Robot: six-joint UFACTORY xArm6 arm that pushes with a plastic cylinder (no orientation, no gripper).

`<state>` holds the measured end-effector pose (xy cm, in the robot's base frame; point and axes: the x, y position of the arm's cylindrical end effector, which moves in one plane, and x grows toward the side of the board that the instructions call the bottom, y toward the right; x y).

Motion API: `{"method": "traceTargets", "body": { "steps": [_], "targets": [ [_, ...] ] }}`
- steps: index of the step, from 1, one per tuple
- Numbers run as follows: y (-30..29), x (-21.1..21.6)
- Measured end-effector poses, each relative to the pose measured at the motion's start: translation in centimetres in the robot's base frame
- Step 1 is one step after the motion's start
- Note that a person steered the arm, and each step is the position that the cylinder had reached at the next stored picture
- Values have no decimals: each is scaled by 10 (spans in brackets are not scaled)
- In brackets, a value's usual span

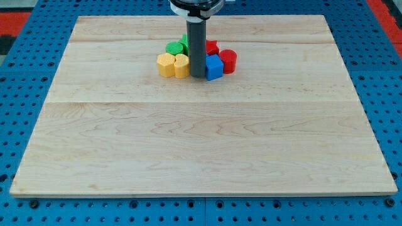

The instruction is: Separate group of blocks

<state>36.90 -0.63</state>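
A tight cluster of blocks sits near the top middle of the wooden board (201,144). Two yellow blocks lie at its left: a hexagon-like one (166,64) and a heart-like one (181,65). A green block (174,48) lies behind them. A blue block (214,67) is at the front right, a red cylinder (228,60) is on the right, and another red block (212,47) shows behind the rod. My tip (197,76) stands at the cluster's front, between the yellow heart-like block and the blue block, touching or nearly touching both. The rod hides part of the cluster's middle.
The board lies on a blue perforated table (25,63). The arm's mount (196,6) shows at the view's top edge. Red patches sit at the top corners of the view.
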Motion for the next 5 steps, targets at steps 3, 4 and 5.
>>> {"method": "traceTargets", "body": {
  "steps": [3,4,5],
  "targets": [
    [70,-24],
    [74,-23],
    [57,13]
  ]
}}
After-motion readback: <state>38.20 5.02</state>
